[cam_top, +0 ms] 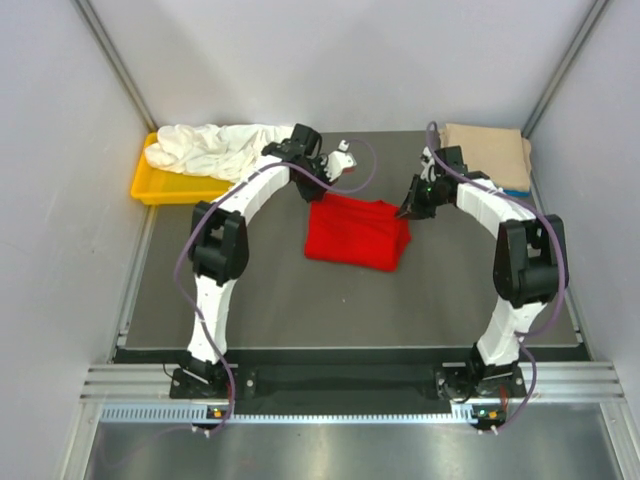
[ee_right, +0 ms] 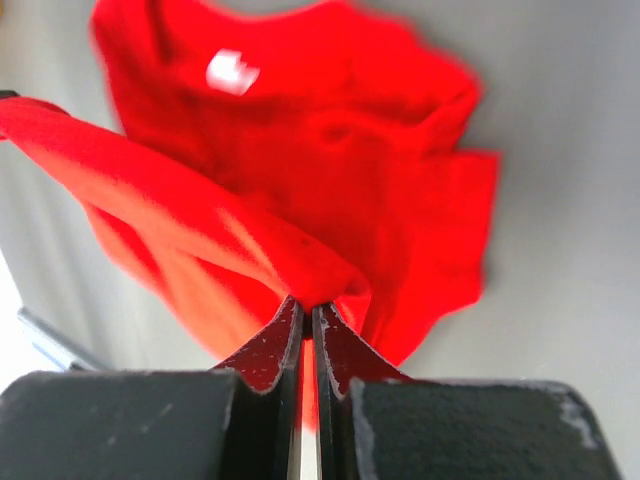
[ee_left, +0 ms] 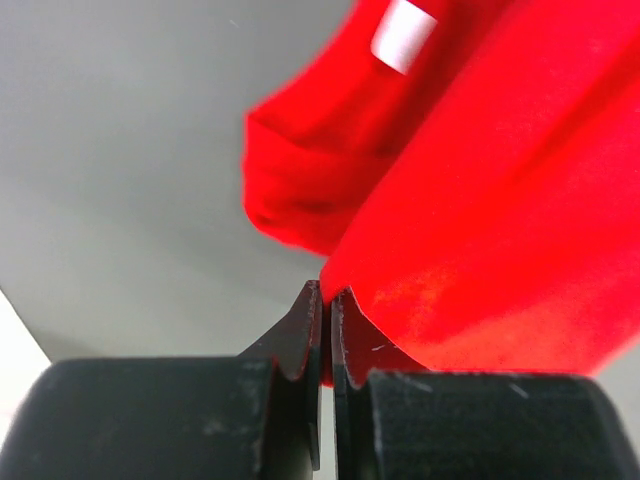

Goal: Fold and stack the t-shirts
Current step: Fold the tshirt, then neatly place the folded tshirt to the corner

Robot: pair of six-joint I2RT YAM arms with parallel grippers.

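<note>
Left gripper [ee_left: 325, 292]: jaws pressed together on a raised edge of the red t-shirt [ee_left: 500, 200], with cloth pinched between the tips.
Right gripper [ee_right: 307, 308]: likewise clamped on that shirt's edge, which is lifted clear of the table [cam_top: 300, 310].
Red t-shirt: mid-table between the two arms, partly folded into a rough rectangle. Its white neck label [ee_right: 232, 70] shows on the layer below.
White t-shirt [cam_top: 215, 148]: crumpled and unfolded, heaped over the yellow tray [cam_top: 160, 190] at far left.
Tan t-shirt [cam_top: 487, 150]: folded, in the far right corner.
Blue t-shirt [cam_top: 516, 189]: only a sliver shows beneath the tan.
Step in hand, by judgement: a fold of the red shirt, with both corners held.
Next move likely calls for carrying both corners across together with the edge taut, laying it flat on the lower layer, then letting go.
</note>
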